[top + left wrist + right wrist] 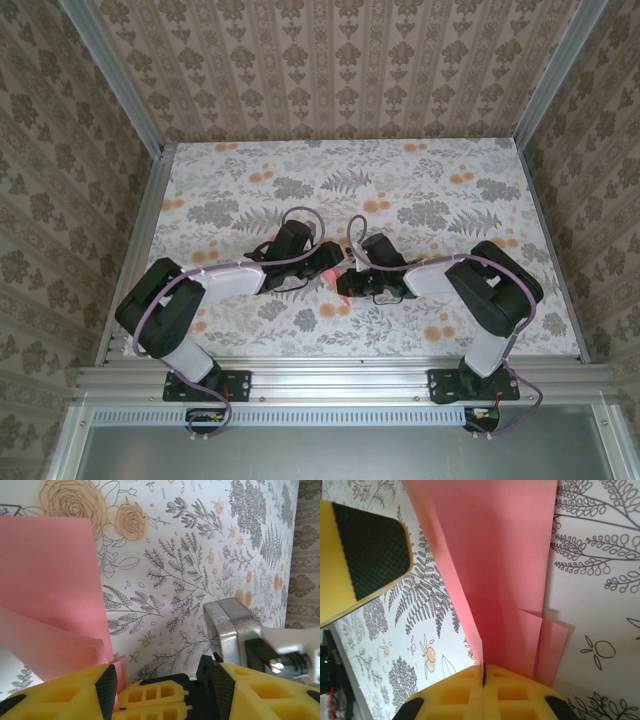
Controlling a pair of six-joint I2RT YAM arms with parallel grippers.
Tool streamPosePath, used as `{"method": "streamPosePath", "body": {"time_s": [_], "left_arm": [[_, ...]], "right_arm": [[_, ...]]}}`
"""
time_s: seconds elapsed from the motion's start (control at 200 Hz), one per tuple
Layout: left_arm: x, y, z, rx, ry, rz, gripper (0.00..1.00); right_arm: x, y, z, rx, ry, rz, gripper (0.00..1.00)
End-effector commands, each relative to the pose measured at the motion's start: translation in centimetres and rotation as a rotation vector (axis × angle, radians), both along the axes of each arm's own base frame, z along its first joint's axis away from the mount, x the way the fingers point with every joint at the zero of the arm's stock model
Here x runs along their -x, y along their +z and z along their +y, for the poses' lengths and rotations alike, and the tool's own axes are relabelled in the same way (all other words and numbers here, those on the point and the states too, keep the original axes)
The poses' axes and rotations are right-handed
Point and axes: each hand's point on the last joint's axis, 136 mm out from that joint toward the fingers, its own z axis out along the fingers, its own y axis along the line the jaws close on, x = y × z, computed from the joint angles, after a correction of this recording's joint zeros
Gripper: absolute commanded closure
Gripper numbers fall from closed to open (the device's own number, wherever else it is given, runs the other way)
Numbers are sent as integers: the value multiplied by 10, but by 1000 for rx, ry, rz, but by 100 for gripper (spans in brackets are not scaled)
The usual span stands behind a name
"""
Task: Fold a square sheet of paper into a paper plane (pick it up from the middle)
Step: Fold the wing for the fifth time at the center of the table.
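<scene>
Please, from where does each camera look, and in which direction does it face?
Top: above and behind, looking down on the table; left arm and right arm show.
Left wrist: looking past the open left claw at the paper.
Right wrist: looking past the right claw, shut on the paper.
Shared: both wrist views see the paper.

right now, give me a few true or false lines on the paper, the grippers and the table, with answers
1. The right gripper is shut on the paper. True.
2. The paper is blue. False: it is salmon pink.
3. The left gripper has its jaws apart. True.
4. The paper lies flat and unfolded, with nothing touching it. False: it is creased into layers and pinched at one end by the right gripper.
5. The table has a plain white top. False: it has a floral print, grey leaves and orange blooms.
</scene>
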Motion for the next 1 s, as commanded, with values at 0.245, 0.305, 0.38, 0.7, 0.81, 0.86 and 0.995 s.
{"method": "streamPosePath", "body": {"time_s": [0.245,0.305,0.38,0.7,0.81,0.86,0.995], "left_arm": [[-2,14,0,13,-38,-79,43],[-1,14,1,11,-37,-81,43],[-1,11,3,1,-37,-78,44],[-12,1,-3,-23,-41,-96,45],[-19,-3,-5,-12,-35,-105,45],[-22,-4,-6,-7,-30,-109,45],[-26,-7,-9,-6,-39,-113,45]], "right_arm": [[-3,-10,-6,-91,-86,157,100],[-4,-9,-6,-105,-94,170,100],[-5,-8,-6,-124,-97,180,100],[-6,-7,-6,-133,-103,193,100],[-5,-8,-6,-132,-104,196,100],[-5,-8,-6,-132,-104,195,100],[-5,-7,-5,-137,-100,198,100]]}}
